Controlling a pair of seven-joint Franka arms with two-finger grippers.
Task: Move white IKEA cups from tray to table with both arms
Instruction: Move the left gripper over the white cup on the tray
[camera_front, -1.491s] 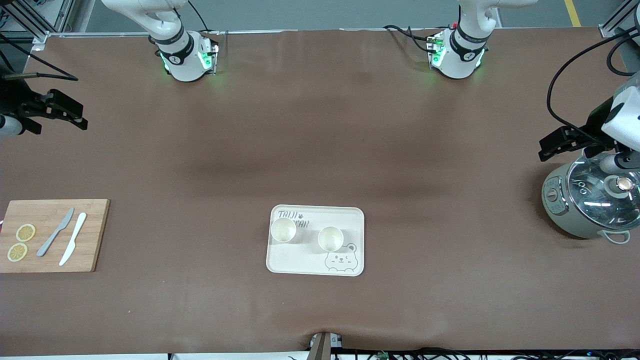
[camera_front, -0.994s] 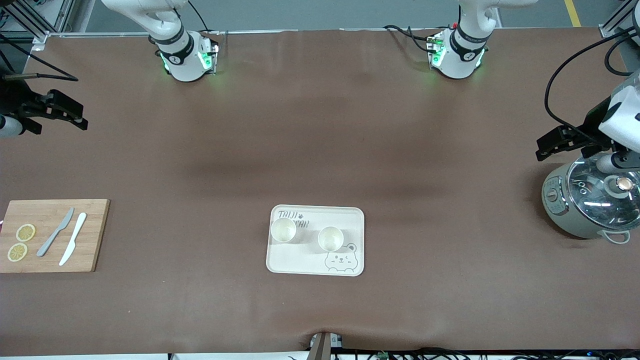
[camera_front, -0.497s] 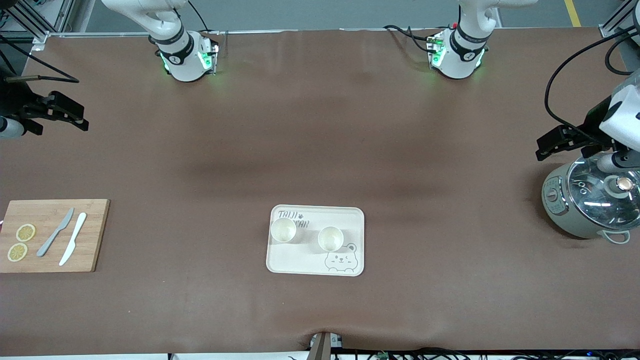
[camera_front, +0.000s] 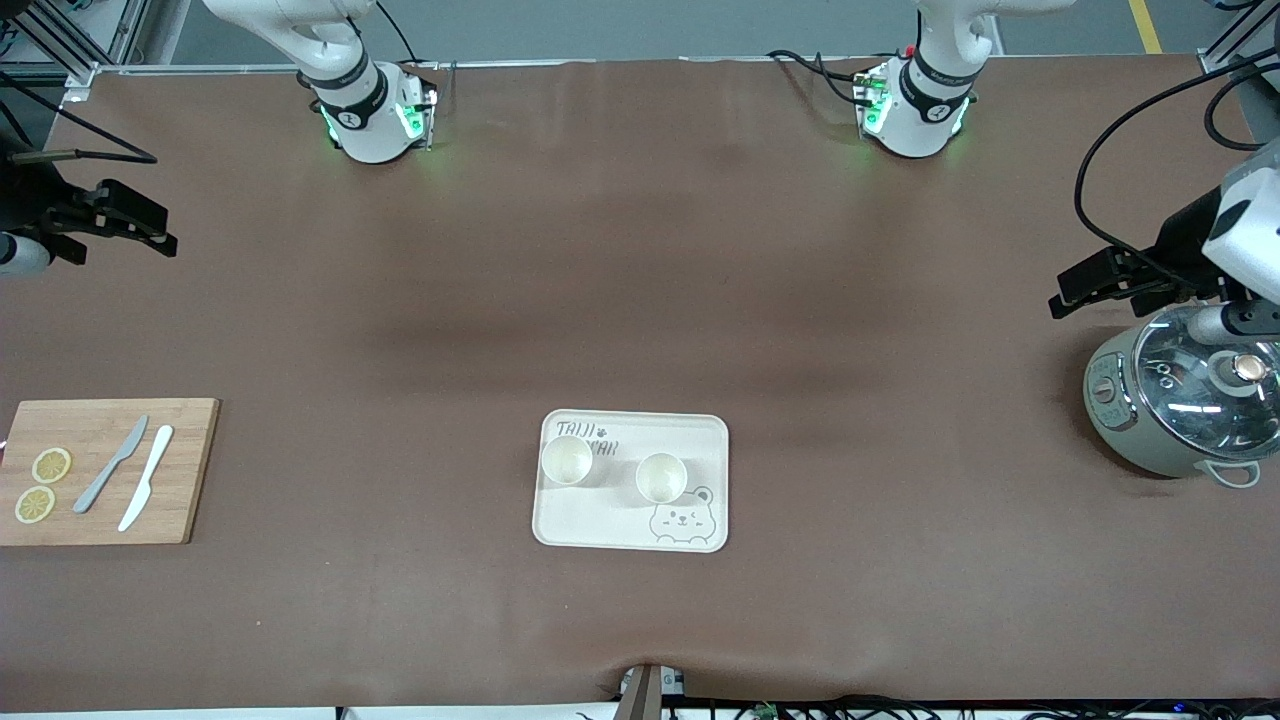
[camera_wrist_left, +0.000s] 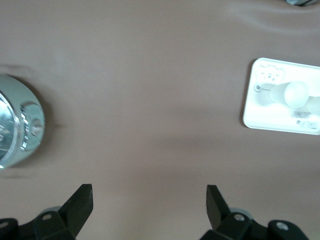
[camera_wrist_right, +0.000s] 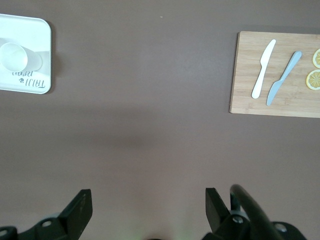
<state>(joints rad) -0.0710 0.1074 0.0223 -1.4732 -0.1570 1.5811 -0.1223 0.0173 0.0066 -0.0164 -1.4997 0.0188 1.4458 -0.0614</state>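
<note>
Two white IKEA cups (camera_front: 567, 461) (camera_front: 661, 477) stand upright side by side on the cream bear-printed tray (camera_front: 590, 520), near the table's front middle. My left gripper (camera_front: 1062, 290) hangs open and empty in the air at the left arm's end of the table, beside the pot. My right gripper (camera_front: 160, 238) hangs open and empty at the right arm's end. The left wrist view shows its open gripper (camera_wrist_left: 149, 200) over bare table, with the tray (camera_wrist_left: 265, 117) and a cup (camera_wrist_left: 296, 94) far off. The right wrist view shows its open gripper (camera_wrist_right: 148, 202), the tray (camera_wrist_right: 30, 85) and a cup (camera_wrist_right: 15, 56).
A grey cooker pot with a glass lid (camera_front: 1180, 400) stands at the left arm's end. A bamboo cutting board (camera_front: 190, 470) with two knives (camera_front: 112, 463) (camera_front: 146, 477) and lemon slices (camera_front: 50, 465) lies at the right arm's end.
My left gripper has drifted a little away from the pot toward the table's middle. The right gripper, cups and tray have not moved.
</note>
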